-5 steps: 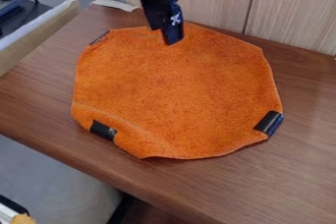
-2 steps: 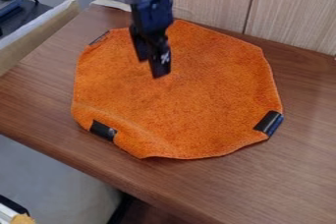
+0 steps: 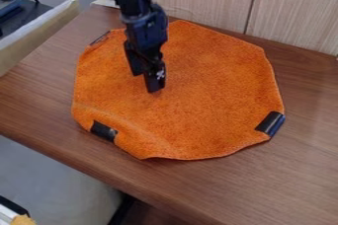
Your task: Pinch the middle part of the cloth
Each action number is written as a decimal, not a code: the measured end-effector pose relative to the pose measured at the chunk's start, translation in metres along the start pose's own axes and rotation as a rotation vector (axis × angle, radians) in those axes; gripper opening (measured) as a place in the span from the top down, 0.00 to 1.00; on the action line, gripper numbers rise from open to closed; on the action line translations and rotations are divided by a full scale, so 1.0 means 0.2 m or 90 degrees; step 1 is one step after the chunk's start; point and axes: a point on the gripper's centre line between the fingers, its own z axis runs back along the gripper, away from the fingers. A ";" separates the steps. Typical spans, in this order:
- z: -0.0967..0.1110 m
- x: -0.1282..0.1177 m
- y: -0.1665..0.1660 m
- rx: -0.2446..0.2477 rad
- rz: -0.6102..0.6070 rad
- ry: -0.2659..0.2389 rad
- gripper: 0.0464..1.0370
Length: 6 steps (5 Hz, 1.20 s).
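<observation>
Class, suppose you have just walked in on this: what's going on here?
A black robot arm is over an orange cloth spread out on a wooden table. Its gripper points down near the cloth's middle, a little toward the upper left, with its fingers apart. The cloth lies mostly flat and shows no pinched fold there, so it does not look gripped yet. Whether the fingertips touch it is hard to tell.
</observation>
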 end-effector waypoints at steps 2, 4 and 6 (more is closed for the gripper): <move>-0.01 0.04 -0.02 0.008 -0.016 -0.013 0.04; -0.03 0.16 -0.12 0.010 -0.055 -0.030 0.04; -0.06 0.36 -0.32 -0.003 -0.142 -0.032 0.04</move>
